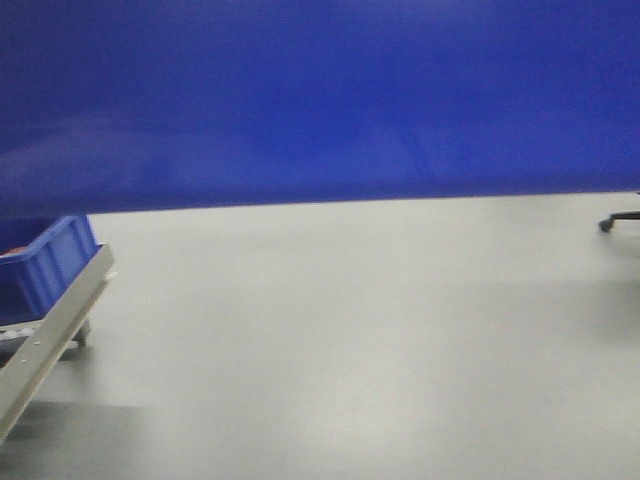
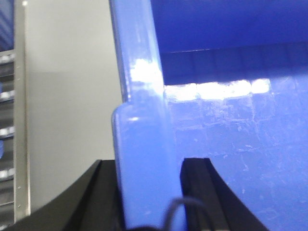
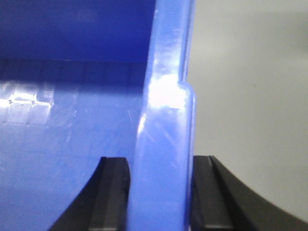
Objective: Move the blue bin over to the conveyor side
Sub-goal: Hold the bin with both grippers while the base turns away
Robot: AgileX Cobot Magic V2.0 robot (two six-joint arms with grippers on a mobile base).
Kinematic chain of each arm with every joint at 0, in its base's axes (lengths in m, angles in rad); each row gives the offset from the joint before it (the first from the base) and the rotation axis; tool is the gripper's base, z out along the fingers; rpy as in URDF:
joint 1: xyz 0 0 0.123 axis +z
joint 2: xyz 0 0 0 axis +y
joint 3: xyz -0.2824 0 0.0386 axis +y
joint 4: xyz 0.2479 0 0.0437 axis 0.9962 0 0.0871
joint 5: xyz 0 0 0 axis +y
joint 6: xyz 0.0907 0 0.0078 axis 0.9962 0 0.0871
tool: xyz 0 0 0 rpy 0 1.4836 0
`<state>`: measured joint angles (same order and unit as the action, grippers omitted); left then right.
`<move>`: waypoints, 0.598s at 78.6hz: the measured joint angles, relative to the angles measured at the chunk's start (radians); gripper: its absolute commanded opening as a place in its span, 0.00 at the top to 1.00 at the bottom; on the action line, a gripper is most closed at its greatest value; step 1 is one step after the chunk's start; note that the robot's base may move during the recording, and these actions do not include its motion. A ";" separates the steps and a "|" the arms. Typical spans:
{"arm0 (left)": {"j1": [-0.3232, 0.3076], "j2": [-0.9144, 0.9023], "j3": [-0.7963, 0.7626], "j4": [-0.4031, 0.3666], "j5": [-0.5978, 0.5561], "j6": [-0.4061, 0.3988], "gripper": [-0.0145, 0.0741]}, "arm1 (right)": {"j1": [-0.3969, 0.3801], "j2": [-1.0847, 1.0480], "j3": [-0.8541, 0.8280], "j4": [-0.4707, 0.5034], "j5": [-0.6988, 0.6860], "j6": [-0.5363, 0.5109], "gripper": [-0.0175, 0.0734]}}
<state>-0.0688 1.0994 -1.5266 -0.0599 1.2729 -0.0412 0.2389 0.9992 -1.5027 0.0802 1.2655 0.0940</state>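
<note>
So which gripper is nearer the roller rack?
Left. The left gripper clamps the wall of the blue bin on the side facing the roller rack; the right gripper clamps the opposite wall, with only floor beyond it.

The bin (image 1: 320, 100) hangs above the floor (image 1: 350, 340), left gripper (image 2: 150, 168) clamping its left wall, right gripper (image 3: 159, 166) its right; a crate (image 1: 50, 265) sits lower left.

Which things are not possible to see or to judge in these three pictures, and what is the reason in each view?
- The conveyor: only partly in view. In the front view the blue bin fills the upper half and hides everything behind it.
- Whether the bin is empty: the wrist views show only its wall and part of the inside near the left gripper and right gripper.
- The ribbed crate: blurred, cut off by the left edge.
</note>
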 measured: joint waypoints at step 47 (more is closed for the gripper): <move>0.000 0.000 0.000 0.000 0.000 0.000 0.85 | 0.000 0.000 0.000 0.000 0.000 0.000 0.90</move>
<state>-0.0688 1.0994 -1.5266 -0.0599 1.2729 -0.0412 0.2389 0.9992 -1.5027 0.0802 1.2655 0.0940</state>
